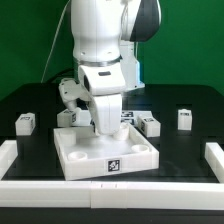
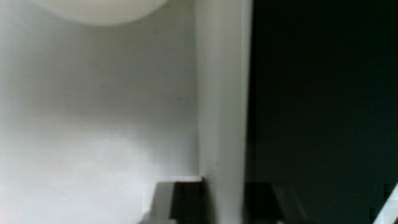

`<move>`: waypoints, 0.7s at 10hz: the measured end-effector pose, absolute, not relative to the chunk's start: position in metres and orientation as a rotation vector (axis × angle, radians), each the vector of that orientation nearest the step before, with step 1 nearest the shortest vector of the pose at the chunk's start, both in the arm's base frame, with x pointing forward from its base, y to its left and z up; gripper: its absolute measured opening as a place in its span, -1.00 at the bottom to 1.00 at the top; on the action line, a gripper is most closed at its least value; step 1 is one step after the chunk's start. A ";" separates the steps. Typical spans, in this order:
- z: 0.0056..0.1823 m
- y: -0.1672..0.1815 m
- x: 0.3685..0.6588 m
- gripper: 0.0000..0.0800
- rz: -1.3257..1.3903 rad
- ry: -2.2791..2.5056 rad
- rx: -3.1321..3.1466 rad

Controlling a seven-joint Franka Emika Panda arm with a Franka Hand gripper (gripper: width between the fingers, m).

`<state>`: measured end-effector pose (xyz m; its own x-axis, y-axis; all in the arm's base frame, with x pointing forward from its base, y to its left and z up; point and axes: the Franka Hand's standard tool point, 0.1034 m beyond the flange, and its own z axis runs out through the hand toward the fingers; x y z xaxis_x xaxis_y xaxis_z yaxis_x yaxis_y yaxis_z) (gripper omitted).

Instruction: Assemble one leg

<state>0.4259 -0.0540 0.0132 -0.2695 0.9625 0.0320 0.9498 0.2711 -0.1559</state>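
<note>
over the tabletop's back edge hangs the arm, leg well apart

Identify the arm by its glossy white, rounded casings. No lettering, screws or labels can be read on them at this resolution. Note the black joint cover set into the upper link on the exterior view's right. A narrow dark seam separates the upper casing from the tapered white lower link. A thin light cable runs beside the arm on the exterior view's left. In the wrist view, the gripper shows only dark, blurred finger ends.
</note>
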 end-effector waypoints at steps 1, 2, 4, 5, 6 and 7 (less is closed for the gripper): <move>0.013 -0.053 0.426 -0.82 0.159 -2.400 -1.829; 0.013 -0.049 0.430 -0.82 0.157 -2.374 -1.868; 0.013 -0.030 0.442 -0.82 0.148 -2.295 -1.984; 0.013 -0.020 0.450 -0.82 0.140 -2.271 -2.020; 0.013 -0.011 0.459 -0.82 0.129 -2.242 -2.064; 0.013 0.000 0.468 -0.82 0.117 -2.221 -2.097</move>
